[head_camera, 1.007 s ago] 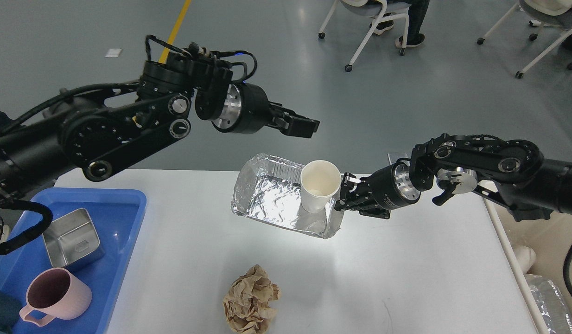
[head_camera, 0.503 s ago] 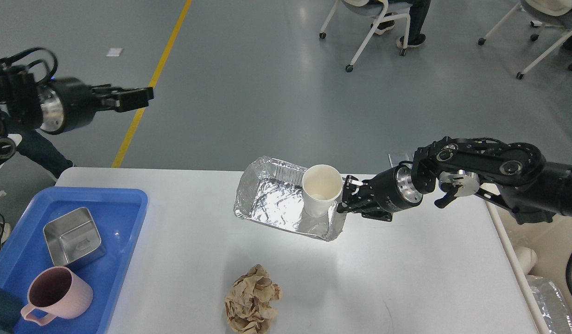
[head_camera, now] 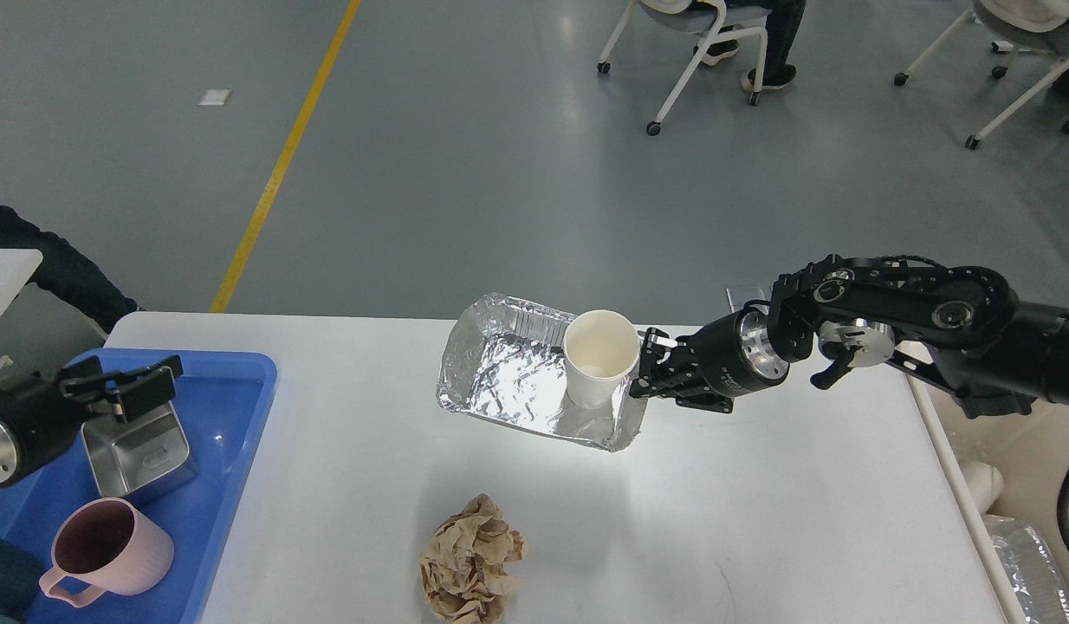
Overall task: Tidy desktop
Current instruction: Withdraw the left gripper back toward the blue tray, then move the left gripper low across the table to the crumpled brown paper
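Observation:
The white desktop [head_camera: 760, 485] fills the lower view. A crumpled foil tray [head_camera: 508, 373] is held up in the air over its far middle with a white paper cup [head_camera: 599, 355] standing in its right end. My right gripper [head_camera: 643, 364] comes in from the right and is shut on the foil tray's right wall, just beside the cup. A ball of crumpled brown paper [head_camera: 469, 563] lies near the front edge. My left gripper [head_camera: 123, 386] is well above the table at the far left, over the blue tray [head_camera: 240, 373], open and empty.
The blue tray holds a steel box [head_camera: 140, 451] and a pink mug [head_camera: 110, 546]. More foil [head_camera: 1020, 555] shows off the table's right edge. Wheeled chairs [head_camera: 699, 52] stand on the grey floor beyond.
My left arm has swung from high above the table's far side down and left to well above the blue tray. The foil tray and cup stayed where they were with my right gripper.

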### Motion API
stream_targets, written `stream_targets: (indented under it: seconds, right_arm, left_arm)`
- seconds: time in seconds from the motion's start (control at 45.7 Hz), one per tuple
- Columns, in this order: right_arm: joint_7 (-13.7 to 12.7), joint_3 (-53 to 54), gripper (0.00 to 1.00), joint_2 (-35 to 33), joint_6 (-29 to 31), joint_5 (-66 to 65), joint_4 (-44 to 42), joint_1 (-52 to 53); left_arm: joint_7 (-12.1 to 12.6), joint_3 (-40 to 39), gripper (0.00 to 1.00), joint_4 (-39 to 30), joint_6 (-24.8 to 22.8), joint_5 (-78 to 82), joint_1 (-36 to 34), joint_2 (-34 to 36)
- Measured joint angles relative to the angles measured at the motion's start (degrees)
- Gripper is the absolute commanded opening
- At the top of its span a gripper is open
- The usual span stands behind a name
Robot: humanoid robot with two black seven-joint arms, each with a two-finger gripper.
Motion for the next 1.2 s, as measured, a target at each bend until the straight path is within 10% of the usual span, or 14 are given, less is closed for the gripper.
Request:
stream_targets:
  seconds: [0.591,1.204]
  right_arm:
    - [-0.02,0.00,0.00,-0.62,0.00,-0.09,0.70,0.01]
    - [-0.01,0.00,0.00,-1.32,0.00,-0.13,1.24,0.21]
  left_arm:
    - [-5.66,0.23,0.97,-2.85,-5.52,0.21,2.67,-1.57]
    - [-2.88,6.98,0.97,5.14,-16.26,14.04,0.77,-30.35]
